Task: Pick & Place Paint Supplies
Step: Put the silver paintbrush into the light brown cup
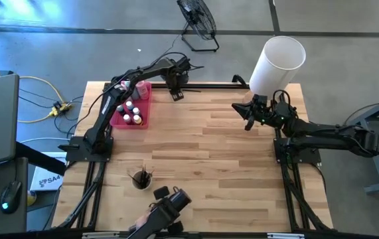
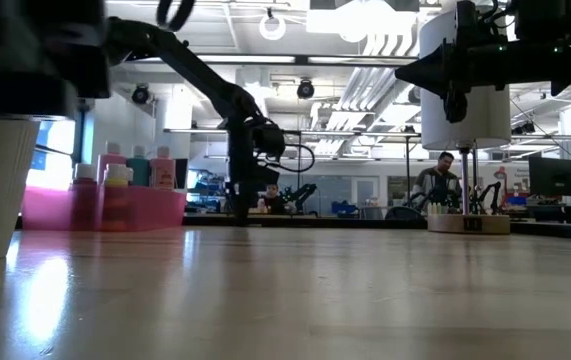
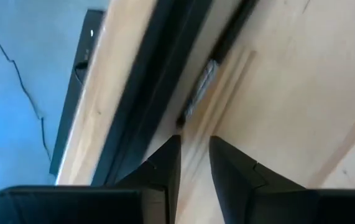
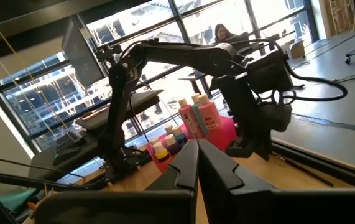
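Table's far edge (image 1: 202,85): brush (image 3: 203,84) just beyond left gripper's (image 3: 194,163) parted fingertips.

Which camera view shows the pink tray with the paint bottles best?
The high view: the pink tray shows from above, whole but for a corner under the left arm, with white caps inside. The low view shows only its side wall, bottles above it. The right wrist view shows it partly behind the left arm. The left wrist view misses it.

left hand (image 1: 176,94) at far table edge | pink tray (image 1: 143,106) beside | right hand (image 1: 249,123) near lampshade (image 1: 277,64)
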Available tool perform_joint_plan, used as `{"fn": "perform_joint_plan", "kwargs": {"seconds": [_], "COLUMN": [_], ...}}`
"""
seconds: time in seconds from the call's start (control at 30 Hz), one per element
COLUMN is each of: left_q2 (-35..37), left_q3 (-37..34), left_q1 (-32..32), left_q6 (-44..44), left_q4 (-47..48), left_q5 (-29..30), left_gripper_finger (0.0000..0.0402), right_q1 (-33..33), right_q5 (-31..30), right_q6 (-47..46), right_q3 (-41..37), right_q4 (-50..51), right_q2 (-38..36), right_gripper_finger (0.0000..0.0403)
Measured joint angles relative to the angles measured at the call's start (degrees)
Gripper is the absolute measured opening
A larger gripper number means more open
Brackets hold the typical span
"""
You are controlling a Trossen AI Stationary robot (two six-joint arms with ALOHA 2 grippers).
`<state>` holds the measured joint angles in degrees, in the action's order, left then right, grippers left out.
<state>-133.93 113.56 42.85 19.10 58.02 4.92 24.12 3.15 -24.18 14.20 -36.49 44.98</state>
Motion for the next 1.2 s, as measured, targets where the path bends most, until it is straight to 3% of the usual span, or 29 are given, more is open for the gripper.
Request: {"fn": "perform_joint_plan", "kwargs": {"seconds": [0.47, 1.03, 1.2], "left_q2": [0.0, -0.33, -0.33], "left_q3": [0.0, -0.76, -0.79], "left_q1": [0.02, -0.09, -0.09], "left_q6": [0.98, 2.07, 2.07], "left_q4": [-5.87, -4.55, -3.98], "left_q5": [-3.25, -4.58, -5.83], "left_gripper_finger": [0.0083, 0.0083, 0.006], "right_q1": [0.0, 0.0, 0.0], "right_q5": [0.0, -0.04, -0.03], "right_q6": [0.0, 0.0, 0.0], "right_q3": [0.0, 0.0, 0.0], "right_q4": [0.0, -0.22, -0.23], "right_q2": [-0.01, -0.01, -0.01], "right_gripper_finger": [0.0002, 0.0002, 0.0002]}}
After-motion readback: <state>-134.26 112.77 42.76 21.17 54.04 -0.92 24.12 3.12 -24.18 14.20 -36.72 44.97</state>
